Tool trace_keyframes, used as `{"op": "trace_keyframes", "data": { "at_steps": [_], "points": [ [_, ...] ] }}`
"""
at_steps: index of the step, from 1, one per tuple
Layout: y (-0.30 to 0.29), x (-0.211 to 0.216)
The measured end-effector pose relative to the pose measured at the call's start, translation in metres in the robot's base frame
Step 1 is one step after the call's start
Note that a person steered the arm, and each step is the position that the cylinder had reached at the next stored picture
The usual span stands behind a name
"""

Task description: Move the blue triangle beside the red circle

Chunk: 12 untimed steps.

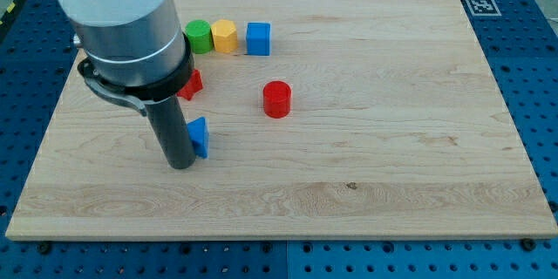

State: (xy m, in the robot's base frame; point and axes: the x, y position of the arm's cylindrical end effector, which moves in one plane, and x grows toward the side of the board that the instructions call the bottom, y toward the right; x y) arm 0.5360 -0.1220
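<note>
A: Where does the tool stand?

B: The arm ends in a plain dark rod with nothing that opens or closes. The tool (180, 165) rests with its tip on the table (392, 183), pressed against the view's left side of the blue triangle (200, 136). The two look to be touching.

A: And the triangle relative to its goal?

B: It lies toward the view's lower left of the red circle (277, 99), with bare wood between them. Near, but clearly apart, so the placing is not done.

A: Anything in the way?

B: No. Another red block (192, 84), its shape half hidden by the arm, sits above the triangle. Along the view's top stand a green circle (200, 36), a yellow hexagon-like block (226, 36) and a blue cube (258, 38), all off the likely path.

A: So how far along?

B: The approach seems finished, since the tool is behind the triangle on the side away from the circle. What is left, by this judgement, is the push itself, toward the view's right and slightly upward, stopping just beside the red circle without knocking it.
</note>
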Motion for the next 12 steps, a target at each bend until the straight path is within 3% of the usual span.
{"op": "trace_keyframes", "data": {
  "at_steps": [3, 4, 6, 8, 12],
  "points": [
    [0.041, -0.007],
    [0.042, -0.009],
    [-0.027, -0.013],
    [-0.028, -0.042],
    [0.012, -0.034]
  ]
}}
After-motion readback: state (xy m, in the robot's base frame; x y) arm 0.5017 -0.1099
